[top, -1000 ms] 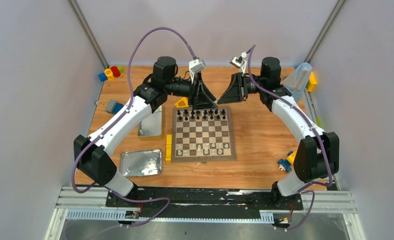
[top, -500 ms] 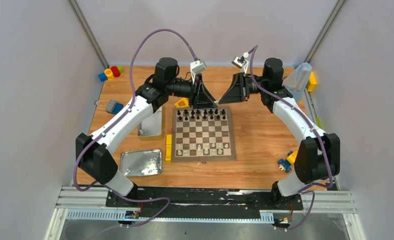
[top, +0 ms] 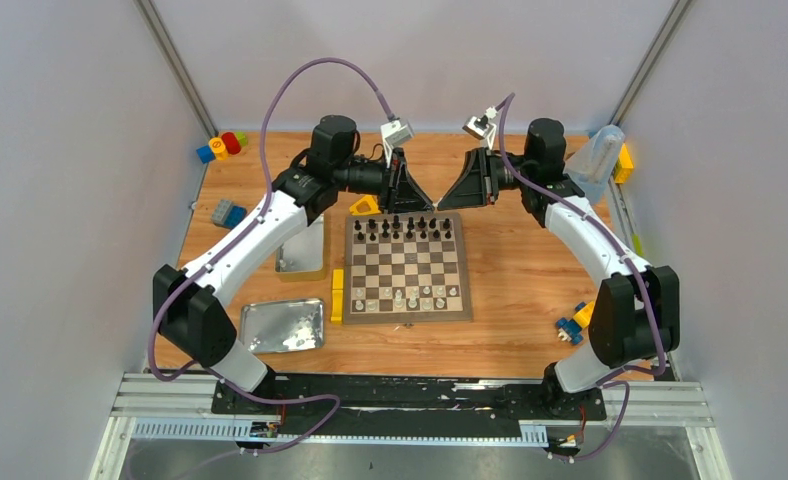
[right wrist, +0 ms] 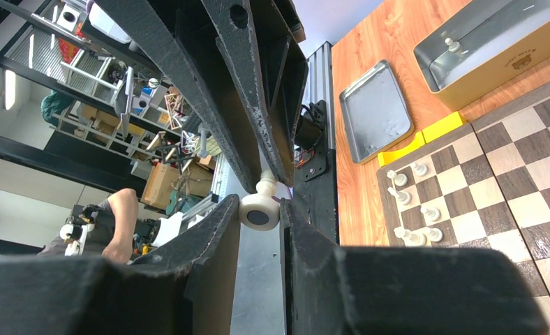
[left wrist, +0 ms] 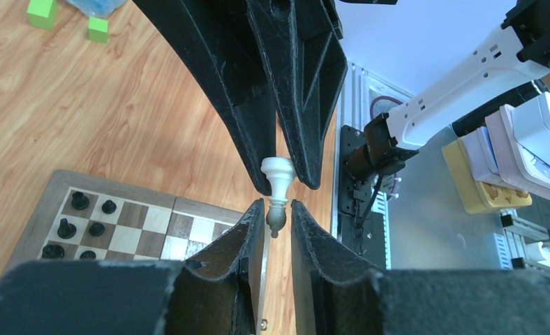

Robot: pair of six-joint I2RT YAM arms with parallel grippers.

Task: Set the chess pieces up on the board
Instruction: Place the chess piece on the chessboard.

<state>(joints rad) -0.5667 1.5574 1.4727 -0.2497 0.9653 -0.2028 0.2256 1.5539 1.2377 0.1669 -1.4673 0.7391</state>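
The board lies mid-table, with black chess pieces on its far rows and white ones on the two near rows. Above the board's far edge the two grippers meet tip to tip. My right gripper is shut on the round base of a white chess piece. In the left wrist view that piece sticks out of the right gripper's fingers. Its head sits between the tips of my left gripper, whose jaws are narrow, with a slight gap on each side.
A metal tin and its tray-like lid sit left of the board; the tin holds one white piece. Yellow blocks line the board's left edge. Coloured blocks lie far left, a plastic bag far right.
My left gripper's jaws have narrowed around the head of the white piece. Both arms have stayed almost where they were, and the right gripper's hold is unchanged.
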